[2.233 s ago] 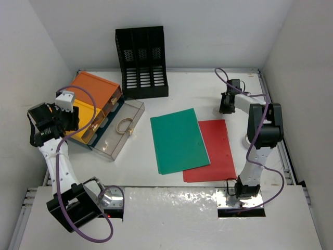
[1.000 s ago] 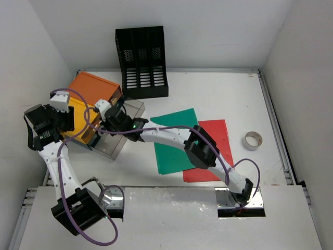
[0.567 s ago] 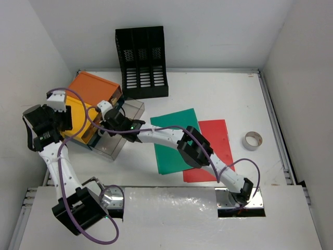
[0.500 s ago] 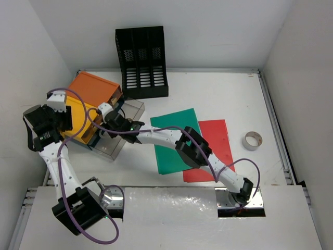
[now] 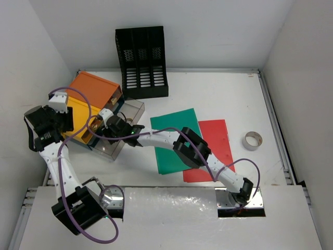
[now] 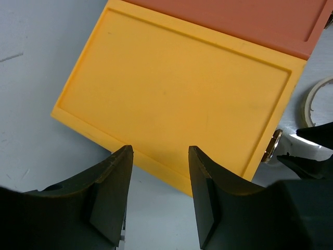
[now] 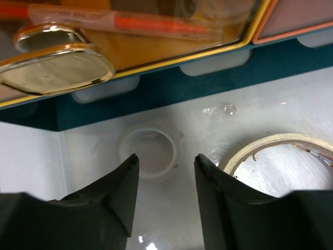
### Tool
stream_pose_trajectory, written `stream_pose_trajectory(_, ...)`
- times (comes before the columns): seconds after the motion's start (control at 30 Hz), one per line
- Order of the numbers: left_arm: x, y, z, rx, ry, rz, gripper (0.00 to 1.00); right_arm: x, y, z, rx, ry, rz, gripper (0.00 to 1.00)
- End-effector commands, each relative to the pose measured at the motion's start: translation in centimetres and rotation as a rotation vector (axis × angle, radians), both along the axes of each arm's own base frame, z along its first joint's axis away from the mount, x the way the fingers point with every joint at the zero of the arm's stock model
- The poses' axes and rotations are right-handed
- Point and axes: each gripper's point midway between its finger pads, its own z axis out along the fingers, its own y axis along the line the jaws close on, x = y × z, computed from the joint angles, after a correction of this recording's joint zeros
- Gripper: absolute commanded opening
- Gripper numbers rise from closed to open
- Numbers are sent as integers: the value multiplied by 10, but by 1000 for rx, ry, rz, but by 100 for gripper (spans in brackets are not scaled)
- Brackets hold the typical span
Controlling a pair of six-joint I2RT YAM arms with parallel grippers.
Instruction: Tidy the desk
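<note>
Only in the top view is the whole desk (image 5: 208, 94) seen: a white tabletop between white walls, with a black mesh file rack (image 5: 141, 62) at the back, an orange-and-yellow drawer box (image 5: 91, 88) at the left, a green folder (image 5: 174, 121) overlapping a red folder (image 5: 221, 140) in the middle, and a tape roll (image 5: 252, 140) near the right rail. The right gripper (image 5: 102, 123) is reached across into the box's open clear drawer (image 5: 134, 107), and its contents are blocked there by the arm. In the right wrist view the jaws are seen apart and gripping nothing, with a small translucent ring (image 7: 150, 151) lying on the drawer floor between them, and a second tape roll (image 7: 281, 151), cut off by the frame, just right of it. Above, a gold handle (image 7: 52, 57) and an orange pen (image 7: 119, 23) behind a clear drawer front are seen, partly blurred. The left gripper (image 6: 159, 156) is shown by its own camera with fingers spread and empty above the box's yellow top. The bottoms of both wrist views are filled by dark fingers.
</note>
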Motion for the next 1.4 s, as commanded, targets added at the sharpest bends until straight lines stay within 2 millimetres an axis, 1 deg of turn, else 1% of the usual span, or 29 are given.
stream_pose_trajectory(0.0,4,2,4,20,-28,-17,45,-3,12,66,102,-71,53,47)
stream_pose_trajectory(0.1,3,3,4,26,-23,-15,46,-3,6,103,119,-119,68,53)
stream_pose_trajectory(0.13,3,3,3,24,-21,-15,45,-4,0,107,114,-121,67,57)
stream_pose_trajectory(0.17,3,2,3,25,-22,-17,45,-1,-9,144,162,-146,57,64)
stream_pose_trajectory(0.2,3,2,3,23,-22,-20,46,-3,-17,145,177,-113,63,66)
stream_pose_trajectory(0.23,4,1,3,19,-24,-24,45,7,-32,186,244,-129,42,68)
stream_pose_trajectory(0.27,4,0,3,15,-25,-25,45,11,-44,198,267,-117,29,71)
stream_pose_trajectory(0.3,5,-1,3,8,-25,-30,45,12,-59,194,264,-82,10,73)
stream_pose_trajectory(0.33,5,-2,2,3,-24,-34,45,30,-84,199,259,-73,-32,74)
stream_pose_trajectory(0.37,5,-2,2,1,-24,-38,46,33,-111,234,292,-103,-65,75)
stream_pose_trajectory(0.4,6,-4,1,-5,-24,-49,46,38,-138,216,244,-88,-112,77)
stream_pose_trajectory(0.43,6,-5,-1,-10,-21,-54,46,60,-184,209,177,-91,-245,77)
stream_pose_trajectory(0.47,6,-5,-2,-10,-20,-56,46,61,-220,237,197,-130,-317,78)
stream_pose_trajectory(0.5,7,-6,-4,-17,-15,-64,46,58,-258,203,126,-88,-395,84)
stream_pose_trajectory(0.53,8,-7,-5,-21,-14,-67,46,60,-292,195,97,-70,-477,88)
stream_pose_trajectory(0.57,8,-7,-7,-22,-13,-71,46,62,-355,182,93,-38,-616,90)
stream_pose_trajectory(0.6,10,-8,-8,-28,-16,-79,46,61,-387,171,83,-13,-681,92)
stream_pose_trajectory(0.63,11,-8,-9,-33,-15,-81,46,67,-446,160,63,18,-820,94)
stream_pose_trajectory(0.67,12,-9,-9,-41,-18,-83,46,61,-482,149,51,44,-915,94)
stream_pose_trajectory(0.7,13,-11,-9,-53,-21,-95,46,41,-514,134,21,64,-982,94)
stream_pose_trajectory(0.73,14,-13,-9,-68,-26,-99,46,37,-559,128,10,63,-1106,92)
stream_pose_trajectory(0.77,15,-14,-9,-78,-28,-100,46,21,-586,108,-40,79,-1186,90)
stream_pose_trajectory(0.8,16,-18,-6,-91,-34,-118,46,14,-613,112,-32,53,-1261,86)
stream_pose_trajectory(0.83,16,-19,-4,-94,-37,-123,46,9,-623,107,-49,50,-1289,78)
stream_pose_trajectory(0.87,15,-20,-4,-95,-37,-130,46,1,-633,98,-83,62,-1308,75)
stream_pose_trajectory(1.0,12,-21,-7,-79,-48,-128,46,-27,-666,59,-190,191,-1394,75)
stream_pose_trajectory(1.13,15,-21,-14,-94,-35,-140,46,-42,-678,18,-258,305,-1403,73)
stream_pose_trajectory(1.3,15,-19,-21,-84,-18,-154,46,-36,-674,-5,-284,333,-1328,71)
stream_pose_trajectory(1.37,16,-14,-23,-57,-15,-139,46,-34,-672,-15,-304,381,-1304,63)
